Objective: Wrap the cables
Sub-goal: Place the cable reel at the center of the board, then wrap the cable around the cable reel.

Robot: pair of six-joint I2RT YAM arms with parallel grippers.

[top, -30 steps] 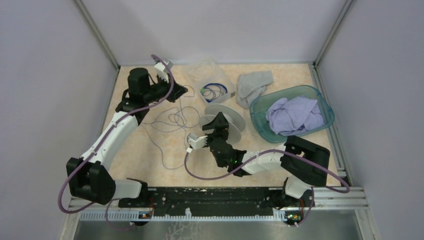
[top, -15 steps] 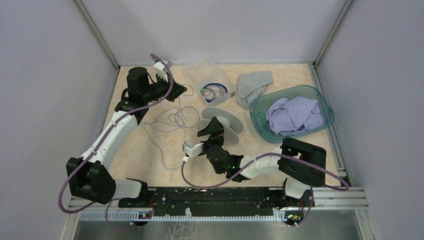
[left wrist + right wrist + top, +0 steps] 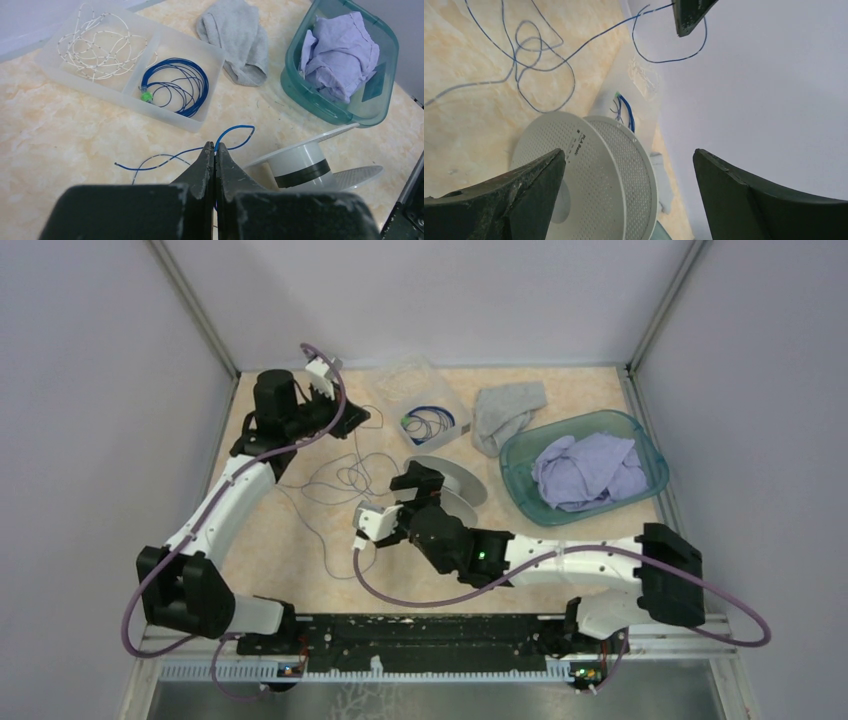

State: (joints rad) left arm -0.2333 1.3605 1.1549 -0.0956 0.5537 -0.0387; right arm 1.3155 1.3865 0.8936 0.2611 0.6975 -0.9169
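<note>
My left gripper was pinched shut on the cable, whose slack lay in loose loops on the table beside the spool. My right gripper gaped wide, facing the spool's flanges.

Spool sits mid-table. Cable lies to its left, tray behind, and basin, holding cloth, to its right.

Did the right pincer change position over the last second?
Yes. In the top view the right pincer has shifted left, farther from the teal basin, which has stayed put.
</note>
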